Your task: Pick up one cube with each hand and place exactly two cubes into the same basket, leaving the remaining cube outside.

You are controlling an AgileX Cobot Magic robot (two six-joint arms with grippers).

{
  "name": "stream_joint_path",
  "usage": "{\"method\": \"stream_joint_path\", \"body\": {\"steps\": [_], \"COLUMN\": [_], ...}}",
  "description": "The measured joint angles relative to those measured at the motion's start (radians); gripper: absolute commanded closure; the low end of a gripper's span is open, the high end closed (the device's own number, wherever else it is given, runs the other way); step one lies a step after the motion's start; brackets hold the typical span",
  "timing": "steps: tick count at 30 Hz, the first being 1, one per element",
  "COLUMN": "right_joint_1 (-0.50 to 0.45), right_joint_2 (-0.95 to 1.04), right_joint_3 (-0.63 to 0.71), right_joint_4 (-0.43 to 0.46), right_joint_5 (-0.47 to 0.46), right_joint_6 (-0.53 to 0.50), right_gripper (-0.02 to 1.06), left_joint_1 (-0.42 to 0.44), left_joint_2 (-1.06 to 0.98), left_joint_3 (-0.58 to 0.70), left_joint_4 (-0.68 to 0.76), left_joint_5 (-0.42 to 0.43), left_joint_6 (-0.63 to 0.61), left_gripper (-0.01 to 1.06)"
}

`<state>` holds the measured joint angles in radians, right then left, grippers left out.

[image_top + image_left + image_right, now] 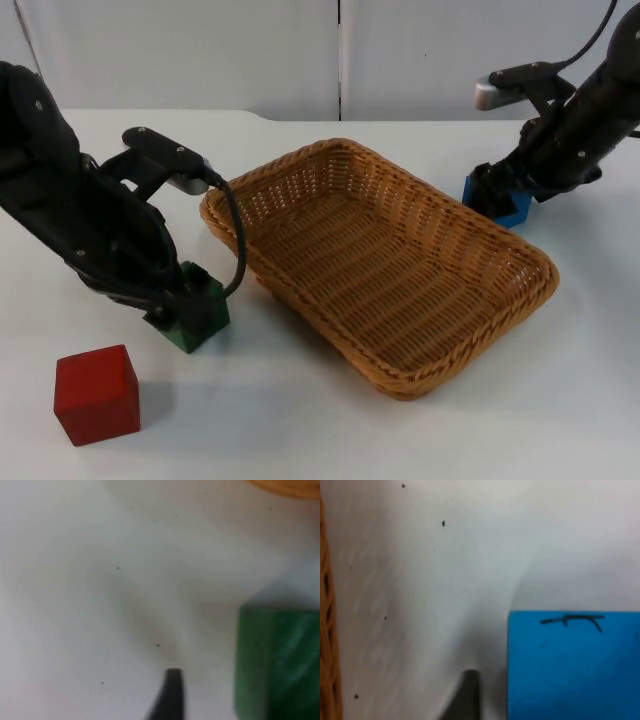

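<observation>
The green cube at lower left and the blue cube at upper right are being covered from above by the left gripper and right gripper, on opposite sides of the basket; whether either cube is being gripped cannot be told.

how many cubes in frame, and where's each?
3. Green cube at the left tool, left of the woven wicker basket. Blue cube at the right tool, beyond the basket's far right side. Red cube alone at front left. None hidden in the basket.

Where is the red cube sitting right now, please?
In the top view, the red cube sits on the table's near left side, just in front of the green cube under the left gripper, outside the basket.
</observation>
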<state>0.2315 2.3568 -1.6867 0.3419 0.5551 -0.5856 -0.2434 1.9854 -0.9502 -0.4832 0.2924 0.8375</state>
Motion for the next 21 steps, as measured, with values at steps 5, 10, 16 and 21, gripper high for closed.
{"method": "stream_joint_path", "body": {"steps": [5, 10, 16, 21], "right_joint_1": [0.000, 0.000, 0.000, 0.000], "right_joint_2": [0.000, -0.016, -0.125, -0.241], "right_joint_3": [0.000, 0.000, 0.000, 0.000], "right_joint_4": [0.000, 0.000, 0.000, 0.000], "right_joint_5": [-0.004, 0.022, 0.055, 0.076], "right_joint_6": [0.000, 0.000, 0.000, 0.000], "right_gripper": [0.85, 1.04, 1.05, 1.05], "left_joint_1": [0.000, 0.000, 0.000, 0.000], "left_joint_2": [0.000, -0.002, -0.061, -0.163], "left_joint_3": [0.000, 0.000, 0.000, 0.000], "left_joint_4": [-0.013, -0.015, -0.017, -0.017], "left_joint_5": [0.000, 0.000, 0.024, 0.036], "left_joint_6": [0.000, -0.014, -0.025, -0.025], "left_gripper": [0.94, 1.05, 1.05, 1.05]}}
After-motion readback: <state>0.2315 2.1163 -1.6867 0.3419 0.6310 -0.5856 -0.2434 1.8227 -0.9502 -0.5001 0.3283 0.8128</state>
